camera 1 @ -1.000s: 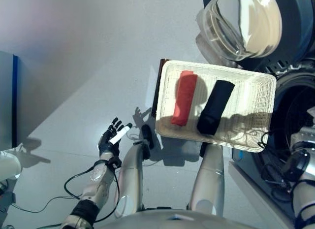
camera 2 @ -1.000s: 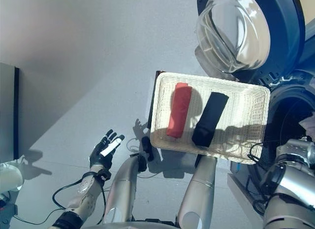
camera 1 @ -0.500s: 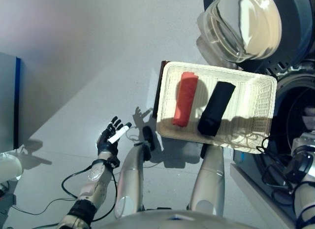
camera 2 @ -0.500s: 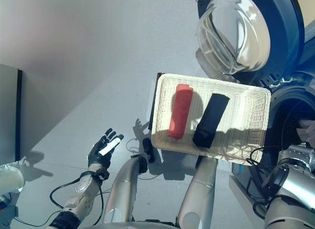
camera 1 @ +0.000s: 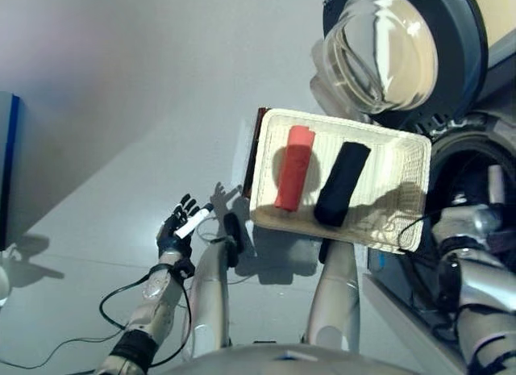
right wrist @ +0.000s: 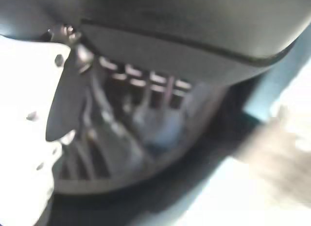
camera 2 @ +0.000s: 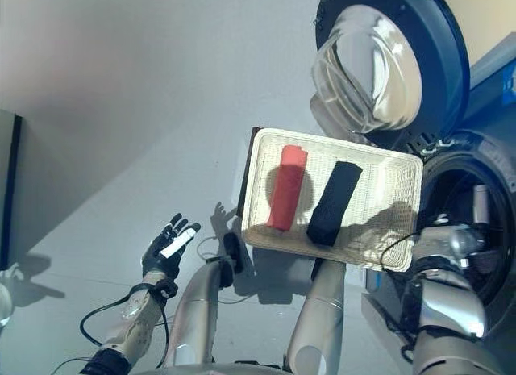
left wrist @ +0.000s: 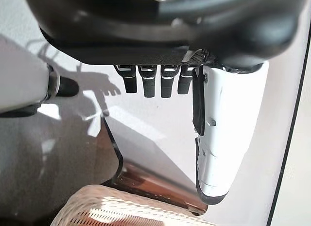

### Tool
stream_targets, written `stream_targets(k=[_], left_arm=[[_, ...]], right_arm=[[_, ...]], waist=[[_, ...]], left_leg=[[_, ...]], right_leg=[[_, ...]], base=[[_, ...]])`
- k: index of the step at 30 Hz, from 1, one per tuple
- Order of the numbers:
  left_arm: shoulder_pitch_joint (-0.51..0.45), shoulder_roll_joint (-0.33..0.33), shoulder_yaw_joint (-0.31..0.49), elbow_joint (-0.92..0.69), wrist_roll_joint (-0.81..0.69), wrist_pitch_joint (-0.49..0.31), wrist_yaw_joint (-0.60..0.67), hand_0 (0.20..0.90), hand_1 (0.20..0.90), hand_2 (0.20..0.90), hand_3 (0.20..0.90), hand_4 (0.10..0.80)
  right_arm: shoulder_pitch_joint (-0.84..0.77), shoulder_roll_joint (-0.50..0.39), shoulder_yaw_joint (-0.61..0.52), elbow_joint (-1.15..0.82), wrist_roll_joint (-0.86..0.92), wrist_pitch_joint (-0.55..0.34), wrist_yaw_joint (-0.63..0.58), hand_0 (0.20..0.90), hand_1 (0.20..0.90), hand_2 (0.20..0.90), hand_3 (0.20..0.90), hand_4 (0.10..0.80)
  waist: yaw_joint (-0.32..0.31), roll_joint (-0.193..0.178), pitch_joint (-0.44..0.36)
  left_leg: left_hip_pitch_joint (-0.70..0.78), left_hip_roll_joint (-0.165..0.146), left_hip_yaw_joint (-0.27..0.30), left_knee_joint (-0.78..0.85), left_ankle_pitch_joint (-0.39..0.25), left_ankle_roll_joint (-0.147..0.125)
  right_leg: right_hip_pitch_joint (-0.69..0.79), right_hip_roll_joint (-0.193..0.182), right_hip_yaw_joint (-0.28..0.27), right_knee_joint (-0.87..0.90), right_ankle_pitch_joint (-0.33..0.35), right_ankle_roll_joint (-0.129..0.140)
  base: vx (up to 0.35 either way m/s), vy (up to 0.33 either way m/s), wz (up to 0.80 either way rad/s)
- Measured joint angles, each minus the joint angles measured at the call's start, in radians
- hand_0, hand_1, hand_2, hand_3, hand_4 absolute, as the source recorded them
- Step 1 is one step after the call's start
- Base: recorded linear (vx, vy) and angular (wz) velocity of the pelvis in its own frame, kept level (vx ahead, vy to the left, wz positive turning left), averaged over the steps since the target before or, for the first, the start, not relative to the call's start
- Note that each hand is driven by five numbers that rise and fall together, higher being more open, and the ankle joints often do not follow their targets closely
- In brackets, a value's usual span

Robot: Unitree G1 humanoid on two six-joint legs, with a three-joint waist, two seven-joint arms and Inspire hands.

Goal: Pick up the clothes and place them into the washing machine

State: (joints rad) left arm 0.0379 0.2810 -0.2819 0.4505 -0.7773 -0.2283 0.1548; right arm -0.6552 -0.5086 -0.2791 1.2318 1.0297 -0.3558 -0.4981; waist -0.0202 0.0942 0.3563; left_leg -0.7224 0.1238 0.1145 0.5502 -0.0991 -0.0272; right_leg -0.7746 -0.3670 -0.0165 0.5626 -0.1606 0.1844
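The red roll (camera 1: pixel 293 167) and black roll (camera 1: pixel 341 184) lie side by side in the basket (camera 1: pixel 403 234) beside the washing machine's open drum (camera 2: pixel 476 230), handy for loading, while the left hand (camera 1: pixel 179 227) hangs open and empty off to the side and the right hand (camera 2: pixel 451 242) is at the drum mouth, its fingers impossible to read.

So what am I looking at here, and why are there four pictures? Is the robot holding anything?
It is a robot with two arms doing laundry. Two pictures come from cameras in its head, looking down. The other two come from cameras on its wrists, very close to each hand.

In front of it sits a white basket with two rolled clothes inside: a red one and a black one. Beside the basket is the washing machine, its round glass door swung open.

The left hand hangs off to the side with straight fingers, holding nothing. The right hand is reaching into the washing machine; whether it holds anything cannot be made out.
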Motion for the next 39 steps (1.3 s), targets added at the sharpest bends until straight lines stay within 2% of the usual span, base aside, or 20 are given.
stream_targets(k=[3, 6, 8, 12, 16, 19, 27, 31, 33, 39], left_arm=[[-0.001, -0.006, 0.004, 0.013, 0.000, 0.000, 0.003, 0.900, 0.900, 0.900, 0.900, 0.800], [-0.002, -0.009, 0.006, 0.017, 0.001, 0.000, 0.006, 0.900, 0.900, 0.900, 0.900, 0.800], [-0.003, -0.010, 0.009, 0.021, 0.001, -0.001, 0.007, 0.900, 0.900, 0.900, 0.900, 0.800], [-0.006, -0.014, 0.037, 0.026, 0.013, -0.001, 0.007, 0.900, 0.900, 0.900, 0.900, 0.800], [-0.013, -0.014, 0.046, 0.033, 0.026, -0.007, 0.008, 0.900, 0.900, 0.900, 0.900, 0.800], [-0.017, -0.014, 0.046, 0.031, 0.038, -0.013, 0.005, 0.900, 0.900, 0.900, 0.900, 0.800], [-0.018, -0.010, 0.045, 0.022, 0.062, -0.015, -0.026, 0.900, 0.900, 0.900, 0.900, 0.800], [-0.021, -0.010, 0.045, 0.022, 0.067, -0.015, -0.040, 0.900, 0.900, 0.900, 0.900, 0.800], [-0.019, -0.010, 0.045, 0.022, 0.068, -0.014, -0.046, 0.900, 0.900, 0.900, 0.900, 0.800], [0.003, -0.007, 0.045, 0.018, 0.068, -0.011, -0.054, 0.900, 0.900, 0.900, 0.900, 0.800]], right_arm=[[0.019, 0.096, 0.085, -0.022, -0.067, 0.009, 0.005, 0.900, 0.900, 0.900, 0.900, 0.800], [0.032, 0.176, 0.116, -0.024, -0.102, 0.014, 0.021, 0.900, 0.900, 0.900, 0.900, 0.800], [0.049, 0.216, 0.181, -0.039, -0.143, 0.031, 0.019, 0.900, 0.900, 0.900, 0.900, 0.800], [0.063, 0.242, 0.252, -0.044, -0.248, 0.053, 0.038, 0.900, 0.900, 0.900, 0.900, 0.800], [0.064, 0.238, 0.295, -0.031, -0.391, 0.094, 0.037, 0.900, 0.900, 0.900, 0.900, 0.800], [0.018, 0.228, 0.308, 0.073, -0.494, 0.153, 0.034, 0.900, 0.900, 0.900, 0.900, 0.800], [-0.026, 0.176, 0.330, 0.205, -0.602, 0.250, 0.043, 0.900, 0.900, 0.900, 0.900, 0.800], [-0.028, 0.183, 0.337, 0.219, -0.641, 0.265, 0.044, 0.900, 0.900, 0.900, 0.900, 0.800], [-0.032, 0.182, 0.337, 0.236, -0.650, 0.270, 0.043, 0.900, 0.900, 0.900, 0.900, 0.800], [-0.039, 0.170, 0.338, 0.257, -0.661, 0.293, 0.033, 0.900, 0.900, 0.900, 0.900, 0.800]], waist=[[-0.002, -0.004, 0.002], [0.000, -0.008, 0.005], [0.000, -0.018, 0.011], [-0.002, -0.034, 0.028], [0.007, -0.038, 0.039], [0.016, -0.031, 0.043], [0.067, 0.007, 0.060], [0.088, 0.008, 0.060], [0.092, 0.011, 0.058], [0.119, 0.017, 0.054]], left_leg=[[0.000, 0.000, -0.001, 0.000, 0.004, -0.002], [0.001, -0.001, -0.002, 0.000, 0.006, -0.003], [0.002, 0.000, -0.003, 0.000, 0.007, -0.003], [0.005, 0.000, -0.009, 0.005, 0.007, -0.001], [0.020, 0.000, -0.012, 0.003, 0.003, -0.007], [0.020, -0.001, -0.015, -0.001, 0.007, -0.008], [0.030, -0.017, -0.036, -0.019, 0.027, -0.002], [0.035, -0.020, -0.044, -0.020, 0.025, -0.005], [0.035, -0.035, -0.061, -0.030, 0.031, -0.006], [0.032, -0.050, -0.071, -0.051, 0.034, -0.006]], right_leg=[[0.001, 0.002, -0.002, 0.000, 0.000, -0.001], [0.003, 0.001, -0.003, -0.001, 0.000, -0.001], [0.004, 0.002, -0.004, -0.001, 0.002, -0.003], [0.016, 0.001, -0.010, -0.002, 0.004, -0.005], [0.034, -0.003, -0.013, -0.004, 0.005, -0.004], [0.036, -0.005, -0.017, -0.002, 0.005, -0.004], [0.066, -0.021, -0.048, -0.001, 0.002, -0.007], [0.075, -0.026, -0.055, -0.006, 0.002, -0.007], [0.084, -0.038, -0.068, -0.001, 0.002, -0.007], [0.086, -0.055, -0.082, -0.007, 0.001, -0.007]], base=[[-0.041, -0.005, 0.01], [-0.019, 0.000, 0.00], [-0.046, -0.002, -0.01], [-0.022, 0.007, 0.02], [0.000, 0.000, 0.00], [-0.004, 0.004, 0.03], [0.011, 0.011, 0.11], [0.027, 0.001, 0.07], [0.049, 0.018, 0.20], [0.037, 0.023, 0.12]])
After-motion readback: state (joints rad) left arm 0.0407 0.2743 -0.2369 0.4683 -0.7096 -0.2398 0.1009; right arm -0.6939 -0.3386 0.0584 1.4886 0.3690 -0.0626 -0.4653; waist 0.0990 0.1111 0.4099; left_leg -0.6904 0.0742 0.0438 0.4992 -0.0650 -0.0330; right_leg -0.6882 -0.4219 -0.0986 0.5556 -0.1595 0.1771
